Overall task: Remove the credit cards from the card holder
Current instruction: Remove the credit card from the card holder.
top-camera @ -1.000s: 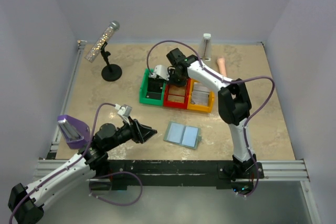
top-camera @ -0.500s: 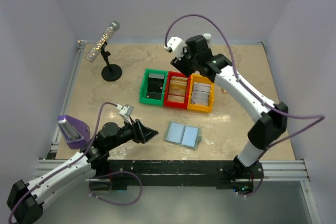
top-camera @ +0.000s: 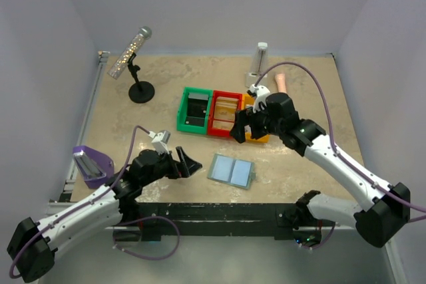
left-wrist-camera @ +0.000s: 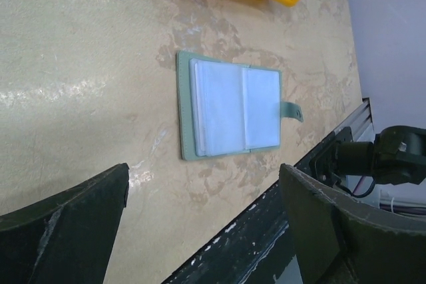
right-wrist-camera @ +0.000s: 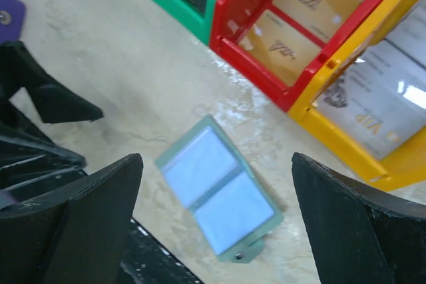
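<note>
The card holder lies open and flat on the table, with its pale blue pockets facing up. The left claw is wide open and holds nothing. It sits low, and the holder is just ahead of its tips, close but not touching. In the left wrist view the holder shows in the gap between the two fingers. Its long side runs crossways there, from one finger toward the other, and the little strap tab sticks out on the right-finger side. The right claw is wide open and empty too. It hangs higher up, by the near edge of the yellow bin, and the holder lies below it, a bit back toward the arm bases. In the right wrist view the holder sits slanted between the fingers. Some credit cards lie in that bin. I cannot tell if any card is inside the pockets. I think the left claw is the nearer one, since it is down low beside the holder. The right claw would have to drop down a good way first.
</note>
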`<state>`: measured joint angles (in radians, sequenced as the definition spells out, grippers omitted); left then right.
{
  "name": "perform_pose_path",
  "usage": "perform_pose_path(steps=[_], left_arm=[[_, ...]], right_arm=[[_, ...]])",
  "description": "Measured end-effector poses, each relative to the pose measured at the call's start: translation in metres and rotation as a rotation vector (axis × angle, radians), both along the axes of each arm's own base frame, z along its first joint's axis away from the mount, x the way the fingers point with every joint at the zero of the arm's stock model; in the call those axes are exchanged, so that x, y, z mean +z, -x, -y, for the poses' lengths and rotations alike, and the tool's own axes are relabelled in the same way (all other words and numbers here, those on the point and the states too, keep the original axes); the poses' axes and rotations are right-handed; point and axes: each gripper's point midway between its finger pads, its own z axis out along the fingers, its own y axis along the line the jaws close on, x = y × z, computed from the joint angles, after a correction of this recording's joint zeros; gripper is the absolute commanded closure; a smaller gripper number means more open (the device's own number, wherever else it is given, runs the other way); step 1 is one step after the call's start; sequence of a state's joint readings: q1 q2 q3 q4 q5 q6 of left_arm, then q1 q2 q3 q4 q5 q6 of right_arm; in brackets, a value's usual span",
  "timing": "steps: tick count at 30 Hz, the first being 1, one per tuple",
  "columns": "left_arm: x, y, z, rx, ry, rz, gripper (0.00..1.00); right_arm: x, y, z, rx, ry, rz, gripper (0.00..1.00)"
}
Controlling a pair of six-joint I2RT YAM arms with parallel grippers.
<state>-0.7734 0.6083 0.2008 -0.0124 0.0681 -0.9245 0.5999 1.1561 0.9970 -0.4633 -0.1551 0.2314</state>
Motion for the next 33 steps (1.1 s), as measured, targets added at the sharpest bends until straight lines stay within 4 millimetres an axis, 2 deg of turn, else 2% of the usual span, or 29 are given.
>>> perform_pose_path(steps=[4,7,11,15,21,25,30,33], left_arm=[[0.000,0.000,-0.001,0.004,-0.012,-0.010,0.04],[-0.001,0.002,0.000,-0.007,-0.012,-0.018,0.07],[-0.004,0.002,0.007,-0.030,-0.005,-0.038,0.10],[-0.012,0.002,0.013,-0.039,-0.003,-0.080,0.12],[-0.020,0.002,0.019,-0.046,-0.003,-0.121,0.14],[-0.024,0.004,0.020,-0.052,-0.008,-0.138,0.14],[-0.024,0.003,0.022,-0.054,-0.005,-0.135,0.15],[-0.025,0.003,0.023,-0.057,-0.005,-0.137,0.15]], right_arm=[[0.002,0.023,-0.006,-0.032,-0.164,-0.052,0.08],[-0.005,0.036,0.003,-0.089,-0.188,-0.079,0.01],[-0.027,0.043,0.020,-0.194,-0.083,-0.127,0.01],[-0.062,0.064,0.033,-0.260,0.082,-0.195,0.07],[-0.107,0.098,0.046,-0.277,0.271,-0.274,0.33],[-0.126,0.105,0.054,-0.313,0.348,-0.328,0.35],[-0.141,0.113,0.052,-0.308,0.408,-0.365,0.35],[-0.147,0.116,0.050,-0.301,0.426,-0.377,0.43]])
